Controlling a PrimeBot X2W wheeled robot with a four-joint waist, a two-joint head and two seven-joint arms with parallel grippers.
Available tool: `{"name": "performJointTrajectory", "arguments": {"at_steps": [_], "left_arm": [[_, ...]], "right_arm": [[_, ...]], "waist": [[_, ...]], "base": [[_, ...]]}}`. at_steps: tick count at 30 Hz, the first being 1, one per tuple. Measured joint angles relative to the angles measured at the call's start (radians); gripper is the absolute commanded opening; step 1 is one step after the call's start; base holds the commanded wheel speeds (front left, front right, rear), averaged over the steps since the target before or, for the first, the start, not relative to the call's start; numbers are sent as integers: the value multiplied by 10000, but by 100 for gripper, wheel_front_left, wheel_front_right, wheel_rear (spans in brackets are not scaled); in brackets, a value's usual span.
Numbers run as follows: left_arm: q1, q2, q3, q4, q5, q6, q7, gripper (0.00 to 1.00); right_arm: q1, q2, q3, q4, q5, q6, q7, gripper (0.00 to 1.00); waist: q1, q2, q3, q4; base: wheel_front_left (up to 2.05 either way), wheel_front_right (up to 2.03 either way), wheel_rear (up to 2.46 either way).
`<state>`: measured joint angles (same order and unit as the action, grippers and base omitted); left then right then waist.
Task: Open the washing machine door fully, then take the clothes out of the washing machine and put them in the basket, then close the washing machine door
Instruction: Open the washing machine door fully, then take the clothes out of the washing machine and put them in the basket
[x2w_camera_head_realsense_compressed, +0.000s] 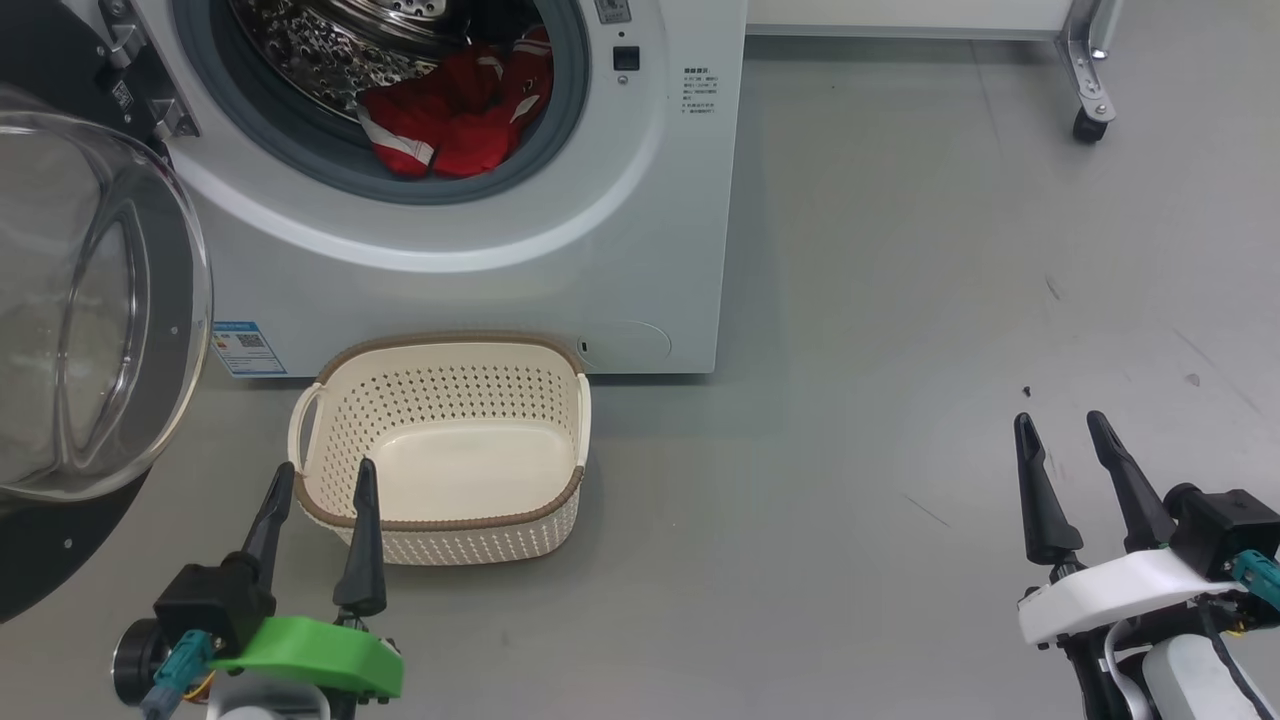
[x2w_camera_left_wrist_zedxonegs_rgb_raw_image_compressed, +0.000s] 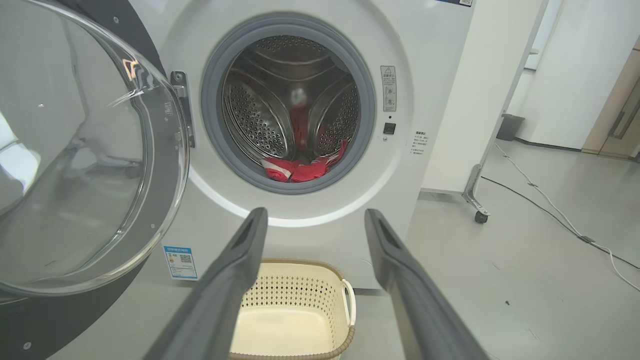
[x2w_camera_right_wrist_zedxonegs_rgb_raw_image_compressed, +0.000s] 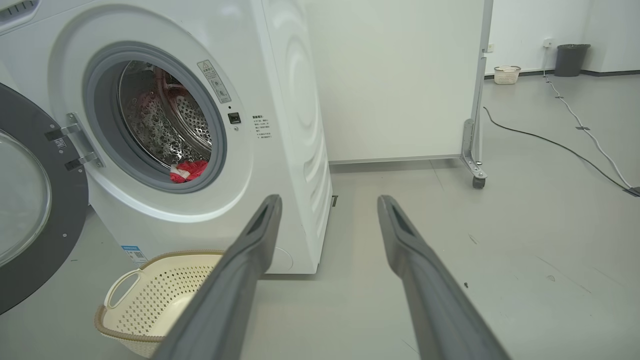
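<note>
The white washing machine (x2w_camera_head_realsense_compressed: 640, 200) stands ahead with its door (x2w_camera_head_realsense_compressed: 90, 300) swung open to the left, glass bowl bulging toward me. Red clothes (x2w_camera_head_realsense_compressed: 455, 110) with white trim lie at the front of the steel drum, also seen as clothes (x2w_camera_left_wrist_zedxonegs_rgb_raw_image_compressed: 300, 170) and clothes (x2w_camera_right_wrist_zedxonegs_rgb_raw_image_compressed: 187, 171). The cream basket (x2w_camera_head_realsense_compressed: 560, 520) sits on the floor before the machine, with nothing in it. My left gripper (x2w_camera_head_realsense_compressed: 322, 478) is open, fingertips at the basket's near left rim. My right gripper (x2w_camera_head_realsense_compressed: 1062, 424) is open over bare floor, far to the right. Both hold nothing.
A white partition on castor feet (x2w_camera_head_realsense_compressed: 1090, 125) stands behind and right of the machine. Cables (x2w_camera_right_wrist_zedxonegs_rgb_raw_image_compressed: 575, 120) run across the grey floor at the far right, and a small basket (x2w_camera_right_wrist_zedxonegs_rgb_raw_image_compressed: 507, 75) and dark bin (x2w_camera_right_wrist_zedxonegs_rgb_raw_image_compressed: 571, 59) sit by the back wall.
</note>
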<state>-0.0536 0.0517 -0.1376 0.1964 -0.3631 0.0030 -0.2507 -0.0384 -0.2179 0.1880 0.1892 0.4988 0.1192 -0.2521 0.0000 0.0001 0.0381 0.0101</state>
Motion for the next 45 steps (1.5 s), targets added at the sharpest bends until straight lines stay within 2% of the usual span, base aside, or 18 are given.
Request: {"name": "performJointTrajectory", "arguments": {"at_steps": [18,45], "left_arm": [[17,-13,56,-171,-65,0,-2,100],[15,-36,58,-405,171,107,-2,100]], "right_arm": [[1,10,-123,12,0,2,0,100],[-1,21,-150,123,0,13,0,100]], "waist": [[0,0,132,54],[0,0,190,94]], "base": [[70,-70,0],[136,-136,0]]}}
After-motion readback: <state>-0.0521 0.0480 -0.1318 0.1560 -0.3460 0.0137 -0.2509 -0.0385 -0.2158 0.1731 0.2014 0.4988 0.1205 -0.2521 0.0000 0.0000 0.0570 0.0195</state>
